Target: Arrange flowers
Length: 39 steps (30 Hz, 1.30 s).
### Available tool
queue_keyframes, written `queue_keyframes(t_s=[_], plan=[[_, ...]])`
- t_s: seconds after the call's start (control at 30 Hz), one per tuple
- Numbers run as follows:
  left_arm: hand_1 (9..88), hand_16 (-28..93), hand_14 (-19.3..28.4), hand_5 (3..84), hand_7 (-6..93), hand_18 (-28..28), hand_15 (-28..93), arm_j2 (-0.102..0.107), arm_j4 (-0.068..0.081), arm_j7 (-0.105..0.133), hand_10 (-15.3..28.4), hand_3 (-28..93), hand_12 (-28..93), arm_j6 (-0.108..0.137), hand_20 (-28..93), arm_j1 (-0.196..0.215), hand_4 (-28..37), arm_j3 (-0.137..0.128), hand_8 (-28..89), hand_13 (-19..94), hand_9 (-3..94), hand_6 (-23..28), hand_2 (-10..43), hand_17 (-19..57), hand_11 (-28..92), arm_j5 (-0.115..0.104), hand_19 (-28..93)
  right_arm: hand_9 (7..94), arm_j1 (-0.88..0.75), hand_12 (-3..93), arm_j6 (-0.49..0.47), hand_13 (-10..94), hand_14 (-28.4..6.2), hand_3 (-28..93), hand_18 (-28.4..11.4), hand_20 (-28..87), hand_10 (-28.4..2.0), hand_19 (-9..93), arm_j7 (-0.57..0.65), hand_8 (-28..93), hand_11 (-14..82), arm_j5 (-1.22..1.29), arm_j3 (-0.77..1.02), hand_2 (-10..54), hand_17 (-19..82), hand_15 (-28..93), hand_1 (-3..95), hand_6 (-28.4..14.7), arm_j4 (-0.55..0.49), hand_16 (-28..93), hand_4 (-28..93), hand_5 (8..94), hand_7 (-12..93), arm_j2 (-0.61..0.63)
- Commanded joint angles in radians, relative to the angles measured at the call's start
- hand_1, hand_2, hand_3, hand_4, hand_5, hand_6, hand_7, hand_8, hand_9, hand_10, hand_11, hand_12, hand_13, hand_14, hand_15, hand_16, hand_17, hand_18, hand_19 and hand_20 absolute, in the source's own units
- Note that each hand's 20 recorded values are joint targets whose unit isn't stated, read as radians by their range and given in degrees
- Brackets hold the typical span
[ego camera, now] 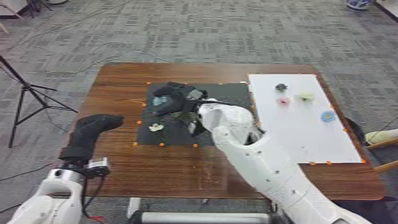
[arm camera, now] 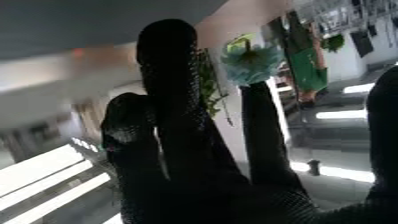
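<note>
Over the black mat (ego camera: 233, 91), my right hand (ego camera: 180, 102) lies near the upper left part. Its fingers are straight in the right wrist view, where my right hand (arm camera: 182, 145) has a pale blue flower (arm camera: 253, 64) at one fingertip; whether they touch I cannot tell. In the head view, the pale blue flower (ego camera: 160, 100) is between that hand's fingers. A white flower (ego camera: 156, 127) rests lower on the mat. The white board (ego camera: 311, 142) holds a dark green flower (ego camera: 281, 87), a pink one (ego camera: 283, 101), a yellowish one (ego camera: 306, 96) and a blue one (ego camera: 328, 116). My left hand (ego camera: 96, 125) is left of the mat.
The mat and board lie on the brown table (ego camera: 115, 172), with small orange markers along their edges. A black tripod (ego camera: 29, 87) stands on the floor at the left. Beyond the table's right edge is a chair (ego camera: 384, 137).
</note>
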Motion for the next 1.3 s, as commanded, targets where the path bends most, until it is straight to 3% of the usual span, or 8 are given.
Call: queue_keyframes(t_s=[0.03, 0.4, 0.7, 0.87, 0.93, 0.97, 1.23, 1.3], plan=[[23.3, 3, 16.5, 60.6, 29.3, 15.4, 26, -0.011, 0.0, 0.0, 12.5, 72, 15, -0.021, 22, -0.016, -26.5, 0.005, -12, 45, 56.1, -3.2, -4.4, 0.8, 27, 0.004, 16, 28.5, -0.062, 9.9, -0.097, 74, -12.5, 55, -23.1, 47, -18.3, 84, 0.006, -9, 0.5, -0.024, 0.017, -2.7, 42, 51, 20.6, 3.8, 0.049, 25, -12, 38.1, 9, -0.04], [22.8, 3, 18.5, 59.9, 23.1, 15.6, 26, -0.008, -0.011, 0.004, 14.2, 71, 15, -0.014, 22, 0.013, -25.1, -0.014, -10, 43, 55.4, -2.9, -3.3, 0.2, 22, 0.001, 17, 29.2, 0.021, 10.1, -0.003, 75, -12.2, 59, -23.0, 47, -18.0, 84, 0.058, -10, 0.8, 0.141, 0.005, -4.8, 42, 52, 16.7, 4.6, -0.025, 25, -12, 36.7, 11, 0.022], [22.3, 4, 18.5, 59.4, 20.9, 15.6, 26, -0.01, -0.007, 0.001, 14.5, 69, 16, -0.024, 22, -0.001, -24.0, -0.003, -9, 43, 55.1, -3.5, -2.7, 0.0, 21, 0.007, 18, 29.5, 0.018, 10.2, 0.013, 76, -11.8, 64, -22.9, 46, -18.8, 85, 0.087, -10, 0.9, 0.266, 0.023, -7.6, 43, 52, 12.9, 6.0, -0.069, 25, -13, 33.8, 11, 0.027], [22.3, 4, 18.6, 59.9, 20.5, 15.6, 26, -0.011, -0.002, -0.005, 14.5, 68, 16, -0.024, 22, -0.007, -23.3, 0.003, -9, 43, 55.1, -3.4, -2.6, 0.0, 21, 0.004, 18, 33.6, 0.005, 10.5, 0.48, 78, -12.0, 67, -23.1, 46, -16.8, 86, 0.025, -9, 2.2, 0.354, -0.103, -5.2, 44, 51, 12.7, 2.6, 0.009, 25, -14, 31.7, 12, 0.05], [22.2, 4, 18.6, 59.7, 20.4, 15.5, 27, -0.011, -0.003, -0.004, 14.6, 68, 16, -0.027, 22, -0.006, -23.2, 0.001, -9, 43, 55.0, -3.5, -2.6, 0.0, 21, 0.007, 18, 37.6, -0.022, 10.4, 0.257, 79, -12.7, 69, -23.6, 45, -12.9, 85, 0.065, -10, 3.4, 0.328, -0.045, -2.3, 44, 49, 12.1, -0.6, -0.031, 25, -15, 39.6, 11, 0.04], [22.2, 4, 18.7, 59.5, 20.1, 15.6, 27, -0.011, -0.005, -0.002, 14.6, 68, 16, -0.027, 22, -0.003, -23.3, -0.001, -9, 43, 54.9, -3.4, -2.5, 0.0, 21, 0.006, 18, 38.6, -0.015, 10.2, 0.299, 79, -13.0, 68, -23.8, 44, -12.4, 85, 0.058, -9, 3.6, 0.359, -0.071, -1.3, 44, 49, 11.3, -2.0, -0.016, 25, -16, 43.3, 10, 0.047], [22.3, 4, 19.1, 59.5, 18.9, 15.7, 27, -0.01, -0.003, 0.002, 14.9, 68, 16, -0.032, 22, -0.007, -22.8, -0.002, -8, 42, 55.1, -3.3, -2.2, -0.4, 20, 0.006, 19, 35.6, -0.016, 9.8, 0.315, 78, -13.3, 68, -23.8, 43, -16.0, 86, 0.063, -10, 2.8, 0.336, -0.088, -2.5, 44, 49, 10.5, 2.6, -0.042, 26, -15, 30.2, 11, 0.062], [22.3, 4, 19.1, 59.5, 18.7, 15.8, 27, -0.011, -0.005, 0.001, 15.0, 67, 16, -0.03, 22, 0.0, -22.7, -0.006, -8, 42, 55.2, -3.3, -2.0, -0.5, 20, 0.005, 19, 34.0, -0.018, 10.1, 0.282, 75, -14.1, 66, -23.9, 44, -15.2, 84, 0.067, -10, 2.4, 0.371, -0.083, -0.9, 42, 50, 9.3, -1.1, -0.047, 25, -15, 48.4, 11, 0.063]])
